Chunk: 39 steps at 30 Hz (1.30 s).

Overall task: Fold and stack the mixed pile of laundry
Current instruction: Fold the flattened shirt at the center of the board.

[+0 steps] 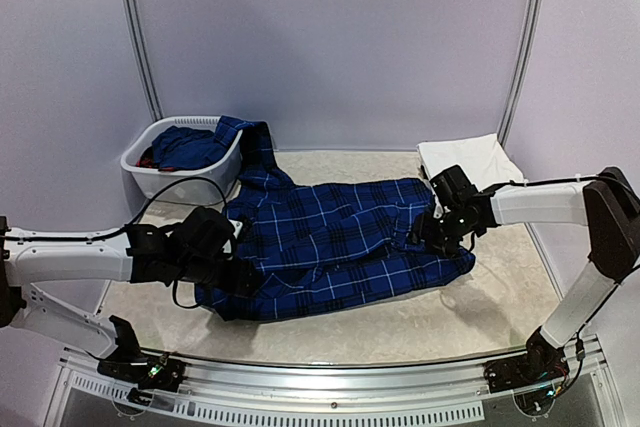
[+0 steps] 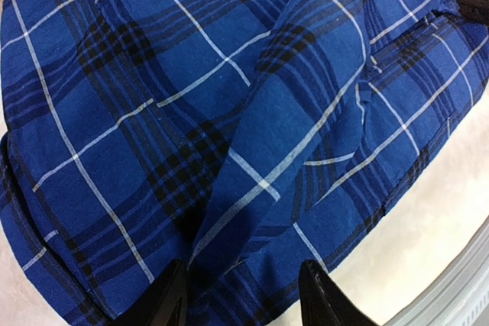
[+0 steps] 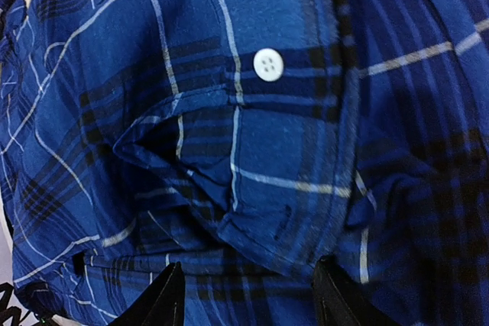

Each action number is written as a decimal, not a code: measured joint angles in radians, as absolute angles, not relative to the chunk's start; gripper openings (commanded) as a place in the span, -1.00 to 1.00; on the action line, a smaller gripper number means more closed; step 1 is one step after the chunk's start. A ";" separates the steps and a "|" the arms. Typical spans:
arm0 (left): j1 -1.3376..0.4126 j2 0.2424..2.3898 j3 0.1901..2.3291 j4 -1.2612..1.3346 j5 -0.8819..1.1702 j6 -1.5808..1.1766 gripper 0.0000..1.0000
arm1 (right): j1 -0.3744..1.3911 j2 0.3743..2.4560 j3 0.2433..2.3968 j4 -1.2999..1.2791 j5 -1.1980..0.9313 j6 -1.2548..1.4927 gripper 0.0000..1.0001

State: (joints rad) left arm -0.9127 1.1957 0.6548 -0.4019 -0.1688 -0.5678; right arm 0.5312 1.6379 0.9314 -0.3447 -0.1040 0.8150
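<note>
Left fingers (image 2: 168, 299) and right fingers (image 3: 164, 299) straddle the shirt (image 1: 340, 237) half-open, grip unclear, and should pinch its nine and three o'clock edges evenly.

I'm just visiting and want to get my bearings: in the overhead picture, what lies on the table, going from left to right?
White plastic laundry basket → blue plaid shirt, spread across the middle → folded white cloth.

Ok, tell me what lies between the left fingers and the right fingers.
The navy plaid shirt spans that whole stretch, rumpled on the table; the top view shows it.
</note>
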 measured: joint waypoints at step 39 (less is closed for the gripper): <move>-0.908 1.169 0.623 -0.379 -0.174 -0.572 -0.07 | 0.509 1.718 0.912 -0.208 -0.087 0.848 -0.76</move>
